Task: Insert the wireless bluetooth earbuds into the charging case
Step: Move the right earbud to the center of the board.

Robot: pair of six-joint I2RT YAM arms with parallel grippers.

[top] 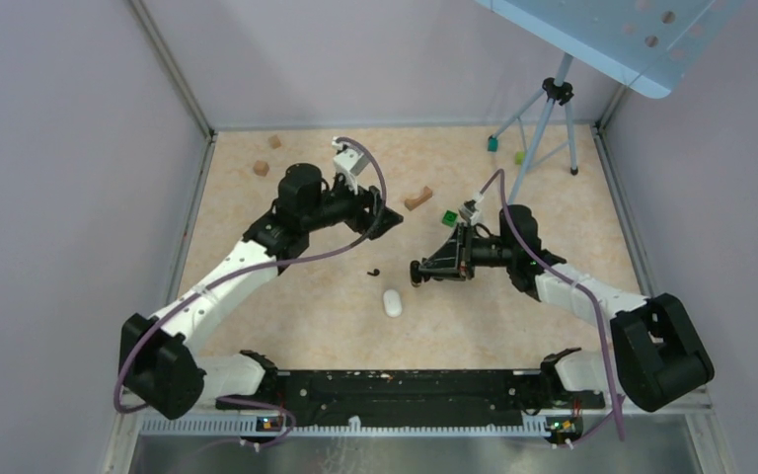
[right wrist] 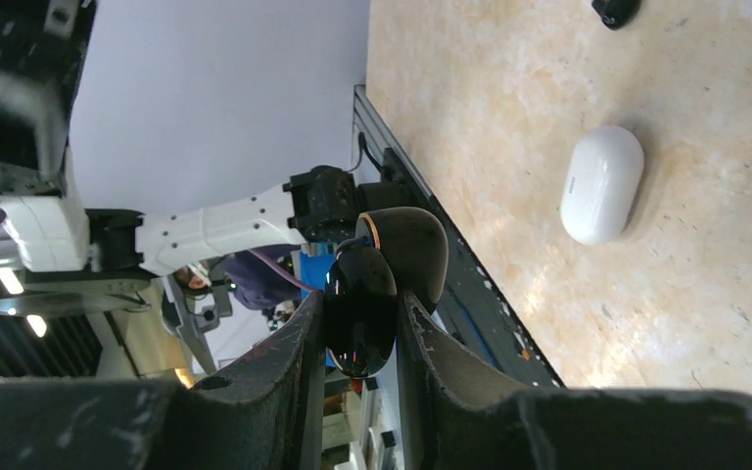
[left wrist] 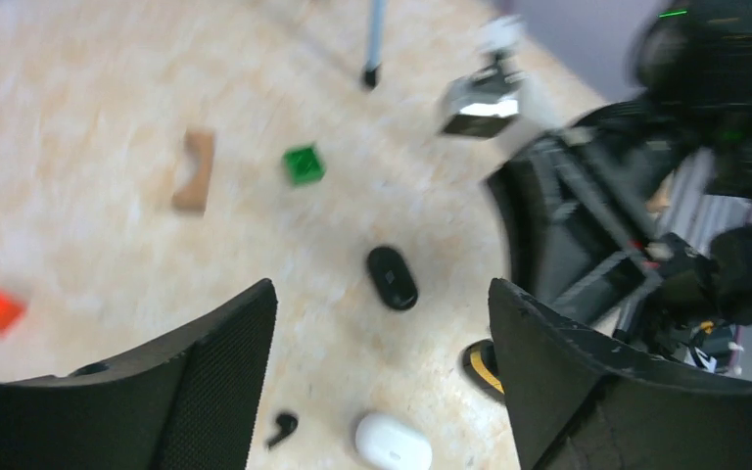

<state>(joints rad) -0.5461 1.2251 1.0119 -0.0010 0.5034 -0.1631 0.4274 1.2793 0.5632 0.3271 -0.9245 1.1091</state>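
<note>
Nearest you, the white pod-shaped case (top: 392,302) lies closed on the table (top: 286,316), touched by neither arm. Just beyond it, your right gripper (top: 417,269) has its fingers drawn in narrow and clamped on both sides of the black charging case (right wrist: 360,313), held clear of the table with its lid hinged open. A single black earbud (top: 373,272) sits loose on the table just left of that gripper, apart from both cases. Further back, your left gripper (top: 387,219) has its fingers spread wide with nothing between them and nothing touching them. Its wrist view is motion-blurred, and you can make out a black oval object (left wrist: 392,277) on the table beyond the fingertips, but not what it is. The brown block (top: 417,198) and green cube (top: 449,217) lie behind both grippers. From the right wrist camera, the earbud is cut off at the top edge, and the inside of the black case is hidden.
</note>
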